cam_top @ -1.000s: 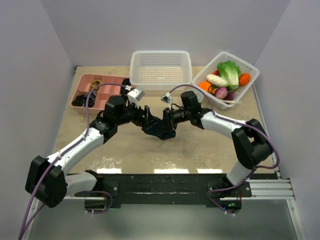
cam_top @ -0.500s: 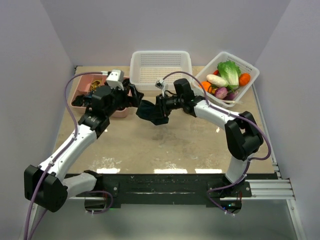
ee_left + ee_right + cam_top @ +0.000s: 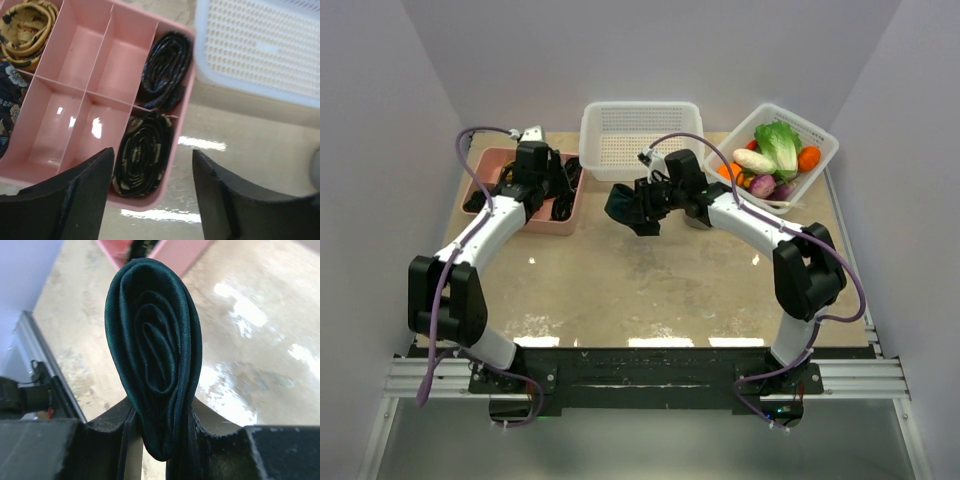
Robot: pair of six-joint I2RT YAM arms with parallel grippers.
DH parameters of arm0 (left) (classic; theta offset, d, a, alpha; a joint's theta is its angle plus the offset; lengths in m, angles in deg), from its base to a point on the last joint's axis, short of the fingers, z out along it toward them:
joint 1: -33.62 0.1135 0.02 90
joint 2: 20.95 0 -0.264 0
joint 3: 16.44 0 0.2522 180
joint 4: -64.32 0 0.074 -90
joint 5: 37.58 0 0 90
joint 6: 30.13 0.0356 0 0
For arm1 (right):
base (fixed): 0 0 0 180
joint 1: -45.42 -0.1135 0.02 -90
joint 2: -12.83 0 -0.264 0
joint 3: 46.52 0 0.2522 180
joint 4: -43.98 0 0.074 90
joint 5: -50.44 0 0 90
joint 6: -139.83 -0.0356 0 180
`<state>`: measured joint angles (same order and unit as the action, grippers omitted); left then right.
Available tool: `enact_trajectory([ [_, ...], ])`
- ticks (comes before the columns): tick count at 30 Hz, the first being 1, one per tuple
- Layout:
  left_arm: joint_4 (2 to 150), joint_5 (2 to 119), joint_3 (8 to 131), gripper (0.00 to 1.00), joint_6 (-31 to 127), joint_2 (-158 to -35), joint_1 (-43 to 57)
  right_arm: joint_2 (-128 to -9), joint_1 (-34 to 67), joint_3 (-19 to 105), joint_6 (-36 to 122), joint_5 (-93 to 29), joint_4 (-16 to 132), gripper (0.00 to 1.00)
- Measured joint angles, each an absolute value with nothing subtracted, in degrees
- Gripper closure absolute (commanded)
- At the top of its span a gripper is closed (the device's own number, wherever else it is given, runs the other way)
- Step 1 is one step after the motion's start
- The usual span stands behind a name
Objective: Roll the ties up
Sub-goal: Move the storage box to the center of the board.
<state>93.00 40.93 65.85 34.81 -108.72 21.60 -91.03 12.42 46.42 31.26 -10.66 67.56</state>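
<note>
We note the teal tie [image 3: 155, 350] fully rolled, pinched in the right gripper [image 3: 160, 425] above the table at far centre. The left gripper [image 3: 152, 192] hangs wide and empty over the pink tray [image 3: 65, 135], beside other rolled ties [image 3: 145, 155]. We judge only stowing remains.

pink divided tray [image 3: 75, 55], white basket [image 3: 640, 107], vegetable basket [image 3: 806, 124]
</note>
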Motion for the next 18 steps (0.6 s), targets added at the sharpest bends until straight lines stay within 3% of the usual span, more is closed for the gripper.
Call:
enact_trajectory([
  [4,96.0,38.7,66.8,0.7,34.4,-113.2,23.1,-91.0,12.4,46.4,31.4,-13.7,69.9,1.0],
  [18,99.2,34.2,70.2,0.97,37.1,-125.7,26.9,-90.5,12.4,45.9,32.4,-16.2,71.6,1.0],
])
